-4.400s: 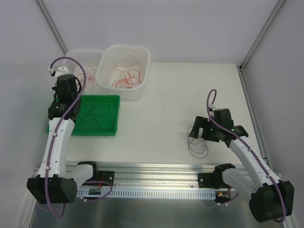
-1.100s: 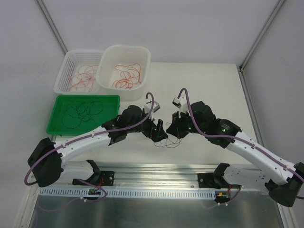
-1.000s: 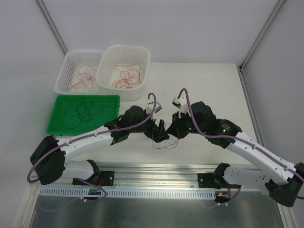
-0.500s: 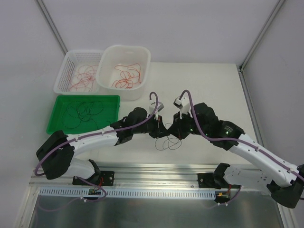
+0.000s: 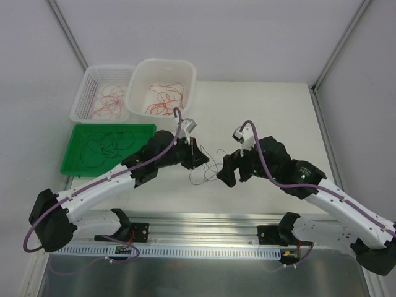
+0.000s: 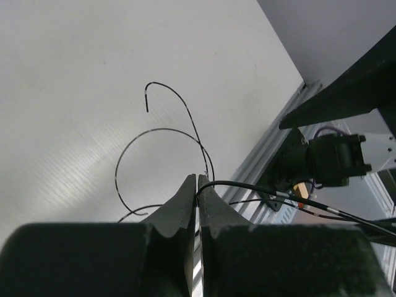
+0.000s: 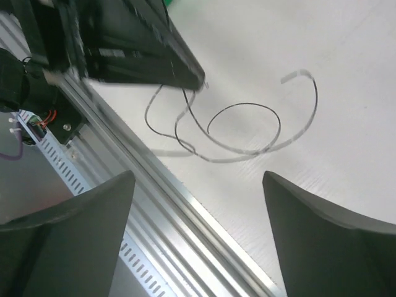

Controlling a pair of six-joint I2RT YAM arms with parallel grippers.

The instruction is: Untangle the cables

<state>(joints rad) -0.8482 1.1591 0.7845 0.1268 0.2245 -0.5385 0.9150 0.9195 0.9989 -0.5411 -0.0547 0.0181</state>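
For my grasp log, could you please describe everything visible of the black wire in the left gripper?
The black wire is hair-thin, curling in loose loops with a free hooked end. The left gripper has its jaws shut on it; the rest trails over the white table. The open right gripper does not touch it.

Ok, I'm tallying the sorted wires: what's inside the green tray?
Thin black wires in loose overlapping loops lie in the green tray. The left arm crosses over its near right corner, so anything lying there is hidden.
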